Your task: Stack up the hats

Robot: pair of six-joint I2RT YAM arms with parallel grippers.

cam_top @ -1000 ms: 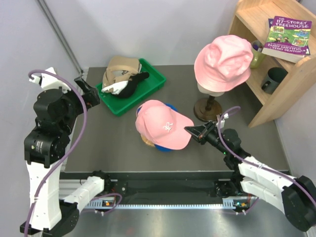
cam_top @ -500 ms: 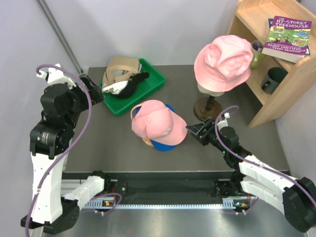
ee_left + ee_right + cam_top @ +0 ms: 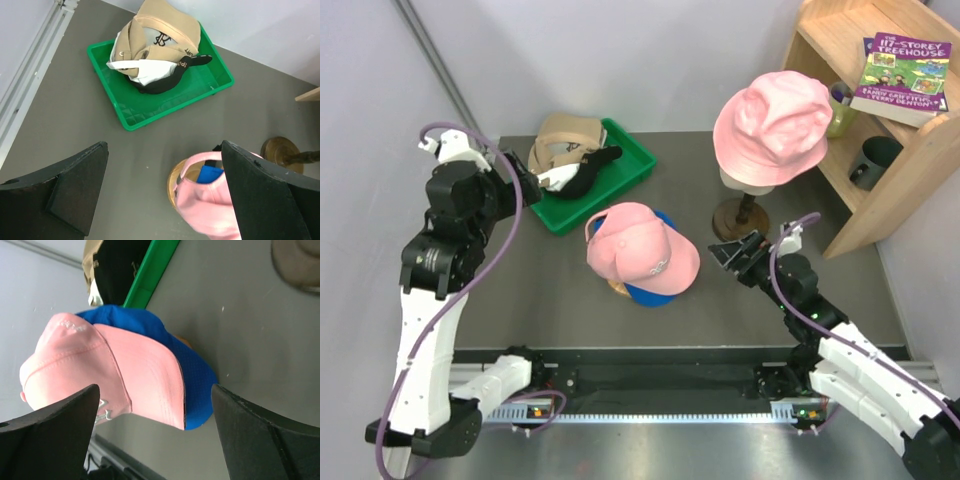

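Pink cap (image 3: 642, 252) sits on the blue cap (image 3: 648, 296) on the counter (image 3: 540, 290), near the green tray (image 3: 638, 160) holding the tan cap (image 3: 560, 135), white cap (image 3: 552, 178) and black cap (image 3: 585, 172). Left gripper (image 3: 525, 185) and right gripper (image 3: 732, 250): jaws spread, holding nothing.

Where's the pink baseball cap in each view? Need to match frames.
Top external: pink baseball cap mid-frame, on the blue cap.
Left wrist: bottom edge, right of centre.
Right wrist: left of centre, over the blue cap.
Shared landmark: green tray, in all three views.
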